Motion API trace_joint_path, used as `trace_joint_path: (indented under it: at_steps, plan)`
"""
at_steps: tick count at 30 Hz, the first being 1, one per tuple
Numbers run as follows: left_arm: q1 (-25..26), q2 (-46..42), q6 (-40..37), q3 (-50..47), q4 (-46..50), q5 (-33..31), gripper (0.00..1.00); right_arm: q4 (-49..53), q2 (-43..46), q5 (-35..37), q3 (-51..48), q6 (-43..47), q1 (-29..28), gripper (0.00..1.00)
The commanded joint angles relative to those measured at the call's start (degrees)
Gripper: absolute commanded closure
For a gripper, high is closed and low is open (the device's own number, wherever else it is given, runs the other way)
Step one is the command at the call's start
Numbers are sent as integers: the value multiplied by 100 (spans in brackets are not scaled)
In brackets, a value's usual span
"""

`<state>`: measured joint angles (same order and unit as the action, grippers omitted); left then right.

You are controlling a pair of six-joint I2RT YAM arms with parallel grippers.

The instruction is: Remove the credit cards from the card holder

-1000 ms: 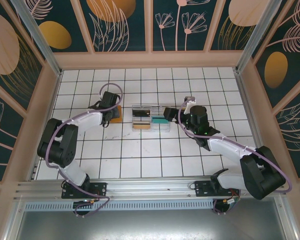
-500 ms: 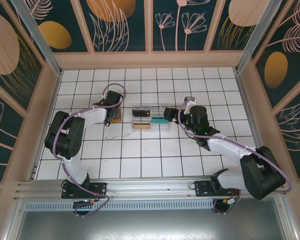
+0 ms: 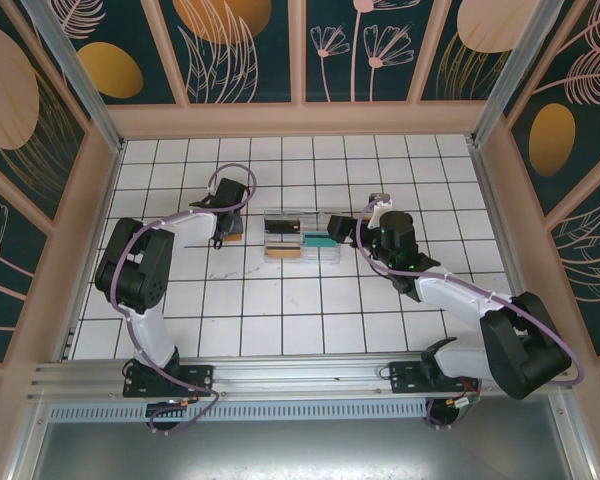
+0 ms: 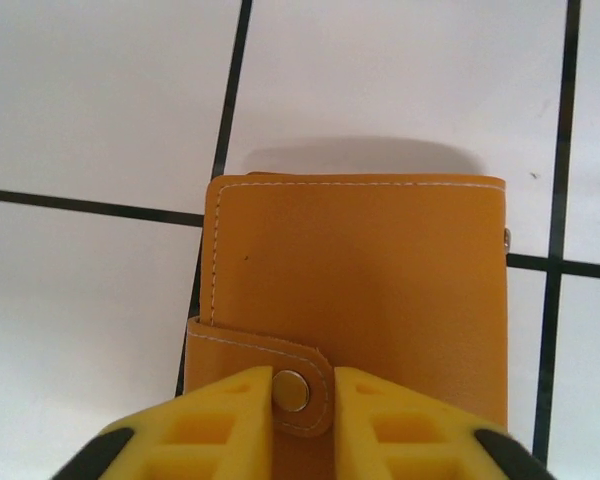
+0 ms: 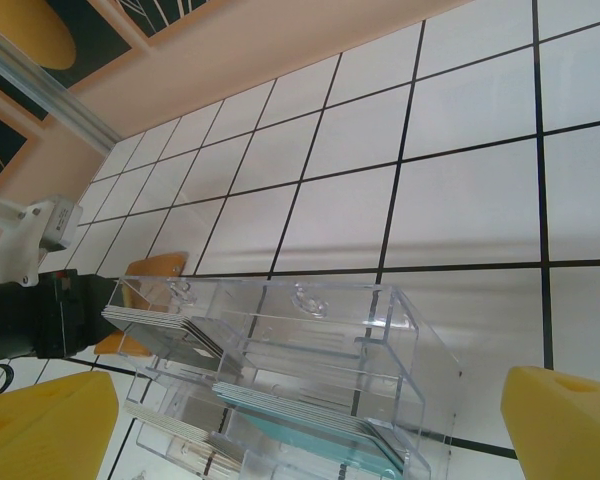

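The card holder [image 4: 360,270] is a tan-orange folded wallet lying flat on the white tiles, its strap snapped shut [image 4: 291,390]. It also appears left of the tray from above [image 3: 233,234] and behind the tray in the right wrist view [image 5: 150,268]. My left gripper [image 4: 300,400] [image 3: 227,218] is over its near edge, with the yellow fingers [image 4: 210,420] pressed against both sides of the snap strap. Any credit cards inside the closed holder are hidden. My right gripper [image 5: 302,400] [image 3: 336,227] stands wide open at the tray's right end, holding nothing.
A clear compartmented plastic tray [image 3: 300,237] [image 5: 420,340] sits mid-table between the arms. It holds a teal card stack [image 5: 310,425] and grey card stacks [image 5: 160,325]. White tiles spread all round, with tan walls at the back and sides.
The left arm has drawn in and its wrist has shifted slightly back and right over the holder. Its fingers have closed in on the snap strap. The right arm has not moved.
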<state>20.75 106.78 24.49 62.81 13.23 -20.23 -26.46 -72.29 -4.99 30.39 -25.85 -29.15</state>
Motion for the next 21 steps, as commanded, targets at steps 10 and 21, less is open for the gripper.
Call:
trace_joint_path:
  at_steps: [10, 21]
  plan:
    - [-18, -253, 70, -106, 500, 146, 100, 18, -50, -54, 215, 79, -99, 1]
    - [247, -2443, 329, -1139, 1145, 396, 100, 49, 8, 19, 265, 227, -335, 1]
